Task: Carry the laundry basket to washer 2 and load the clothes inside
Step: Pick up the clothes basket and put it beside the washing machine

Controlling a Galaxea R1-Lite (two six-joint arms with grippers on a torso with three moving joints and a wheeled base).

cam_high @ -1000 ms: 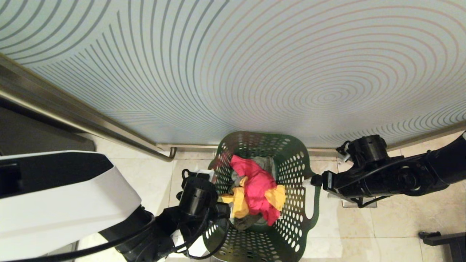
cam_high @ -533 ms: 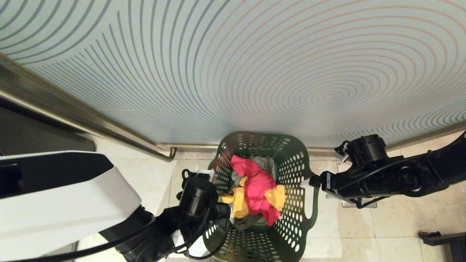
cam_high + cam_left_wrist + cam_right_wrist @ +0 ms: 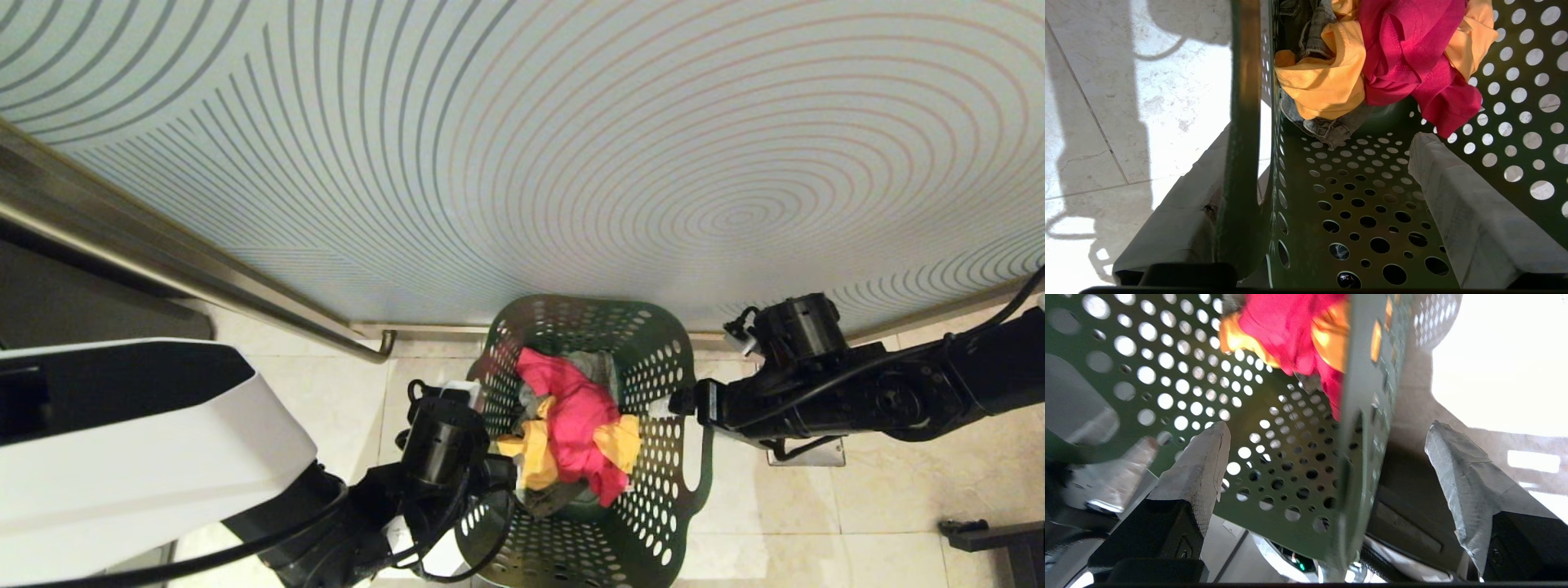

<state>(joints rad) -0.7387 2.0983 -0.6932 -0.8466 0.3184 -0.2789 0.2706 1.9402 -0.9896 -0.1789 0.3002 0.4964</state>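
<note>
So, going left to right: the left end effector [image 3: 1306, 228] is already straddling the left rim of the dark green perforated plastic laundry basket [image 3: 653, 523], one padded finger [image 3: 1180, 220] outside the wall and the other down inside, jaws wide and not squeezing yet. The basket sits on the pale tiled floor [image 3: 857, 523], right up against a frosted glass wall with curved stripes [image 3: 571, 147], and it's got a crumpled pile in it: a magenta-pink cloth garment [image 3: 575, 416] on top of a yellow-orange cloth one [image 3: 535, 461], plus some grey denim-looking fabric underneath. On the far side, the right end effector [image 3: 1327, 469] is also spread wide with the basket's right rim between its fingers, nothing clamped. My read is we're at the grab-the-basket step, before any carrying. Next move would be both sides closing on their rims fairly evenly, then lifting level so the clothes don't tip out. No washer in sight, so I'd guess a drive comes after.
</note>
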